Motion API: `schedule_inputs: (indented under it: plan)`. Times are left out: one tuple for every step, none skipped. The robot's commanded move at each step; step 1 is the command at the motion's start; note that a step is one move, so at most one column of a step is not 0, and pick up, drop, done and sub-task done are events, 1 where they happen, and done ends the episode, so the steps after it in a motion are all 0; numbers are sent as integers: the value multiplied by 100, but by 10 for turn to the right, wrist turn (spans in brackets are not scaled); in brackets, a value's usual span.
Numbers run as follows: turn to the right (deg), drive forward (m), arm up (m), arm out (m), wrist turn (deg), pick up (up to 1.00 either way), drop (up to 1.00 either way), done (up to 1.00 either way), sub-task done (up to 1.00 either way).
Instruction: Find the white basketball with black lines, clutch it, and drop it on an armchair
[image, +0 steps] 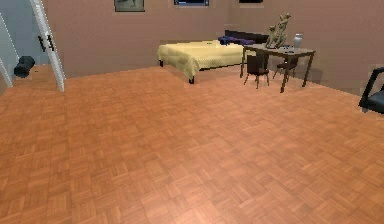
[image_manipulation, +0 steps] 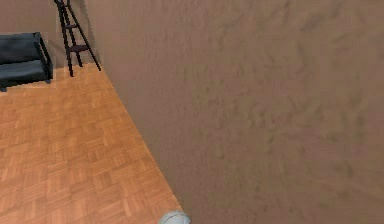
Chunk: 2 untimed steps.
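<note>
Pale and rounded, a small blob (image_manipulation: 173, 217) lies at the arm side view's bottom edge beside the brown wall (image_manipulation: 260, 110), too small to name. Farther off stands a dark armchair (image_manipulation: 22, 60). I cannot tell the pincer's state.

1. A small pale grey rounded shape (image_manipulation: 173, 217) pokes up from the arm side view's bottom edge, just at the foot of the brown wall (image_manipulation: 260, 110).
2. Its top is smooth and domed, light grey, a shade darker on the side away from the wall.
3. Whether it is part of the robot's body cannot be told.
</note>
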Motion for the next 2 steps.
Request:
schedule_inputs:
  plan:
    - [0, 0, 0, 0, 0, 100, 0, 0, 0]
    - [0, 0, 10, 0, 0, 0, 0, 0, 0]
